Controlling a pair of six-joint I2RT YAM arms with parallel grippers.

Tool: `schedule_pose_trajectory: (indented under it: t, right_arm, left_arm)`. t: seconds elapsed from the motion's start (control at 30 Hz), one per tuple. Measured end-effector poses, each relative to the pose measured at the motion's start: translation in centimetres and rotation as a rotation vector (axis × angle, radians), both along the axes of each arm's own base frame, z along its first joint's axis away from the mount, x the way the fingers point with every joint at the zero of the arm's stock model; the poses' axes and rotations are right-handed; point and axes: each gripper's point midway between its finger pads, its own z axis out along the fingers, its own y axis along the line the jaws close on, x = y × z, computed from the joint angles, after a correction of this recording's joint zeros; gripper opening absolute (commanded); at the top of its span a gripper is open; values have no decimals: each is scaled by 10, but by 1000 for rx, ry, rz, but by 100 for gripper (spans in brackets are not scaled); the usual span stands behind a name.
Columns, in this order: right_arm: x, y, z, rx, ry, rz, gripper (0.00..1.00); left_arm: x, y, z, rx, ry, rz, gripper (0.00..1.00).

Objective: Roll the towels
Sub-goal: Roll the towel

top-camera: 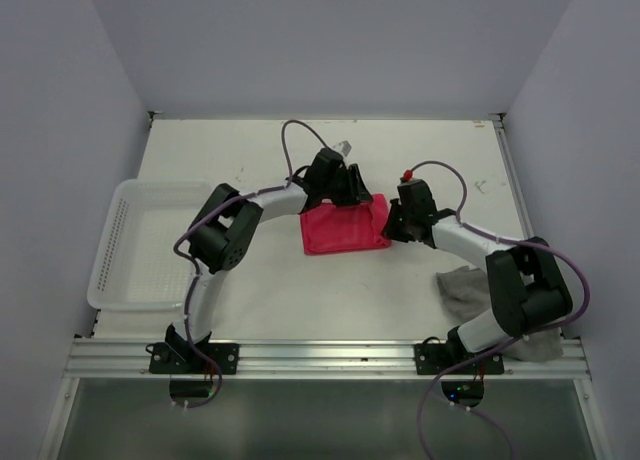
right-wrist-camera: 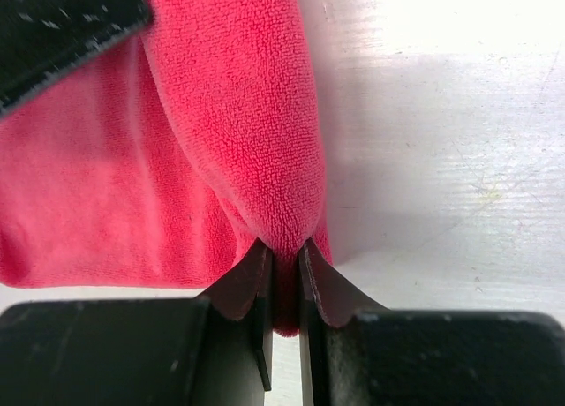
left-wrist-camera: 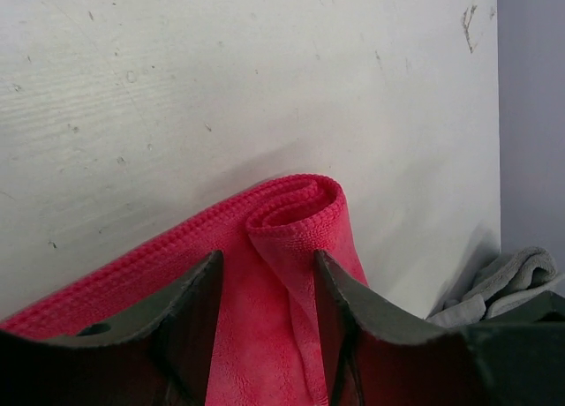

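The pink-red towel [top-camera: 340, 230] lies mid-table with its right edge curled into a roll. In the left wrist view the roll's end [left-wrist-camera: 296, 203] shows between my left gripper's fingers. My left gripper [top-camera: 355, 187] [left-wrist-camera: 269, 282] sits at the towel's far right corner, its jaws part open and still opening, the thick roll loose between them. My right gripper [top-camera: 392, 223] [right-wrist-camera: 284, 256] is shut on the pink towel [right-wrist-camera: 238, 115], pinching the near end of the roll. The grey-taupe towel [top-camera: 462, 285] lies crumpled by the right arm. It also shows in the left wrist view [left-wrist-camera: 508, 278].
A white perforated basket [top-camera: 112, 250] stands at the table's left edge. Walls close in the far side and both sides. A metal rail [top-camera: 320, 355] runs along the near edge. More grey cloth [top-camera: 540, 347] lies behind the right arm's base.
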Motion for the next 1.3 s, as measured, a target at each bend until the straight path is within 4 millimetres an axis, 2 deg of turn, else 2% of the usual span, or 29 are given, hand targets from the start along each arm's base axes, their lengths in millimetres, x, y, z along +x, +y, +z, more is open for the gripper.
schedule_pose_trajectory:
  t: [0.17, 0.43, 0.57, 0.63, 1.13, 1.23, 1.3]
  right_arm:
    - [-2, 3, 4, -62, -6, 18, 0]
    - [-2, 5, 3, -147, -2, 28, 0]
    - [-3, 7, 6, -192, -11, 32, 0]
    - [-4, 9, 8, -220, -21, 38, 0]
    - [-15, 23, 8, -467, -79, 102, 0]
    - [-15, 26, 8, -500, -86, 116, 0]
    - [-14, 29, 8, -519, -84, 125, 0]
  left_arm:
    - [6, 3, 6, 23, -13, -2, 50]
    - [-3, -2, 5, 54, -4, -34, 49]
    - [-9, -12, 11, 52, -15, -58, 45]
    - [-11, -16, 13, 50, -23, -67, 40]
    - [-19, -13, 4, 67, -7, -75, 35]
    - [-23, -7, 0, 79, 5, -70, 30]
    - [-26, -3, -1, 85, 7, -69, 20]
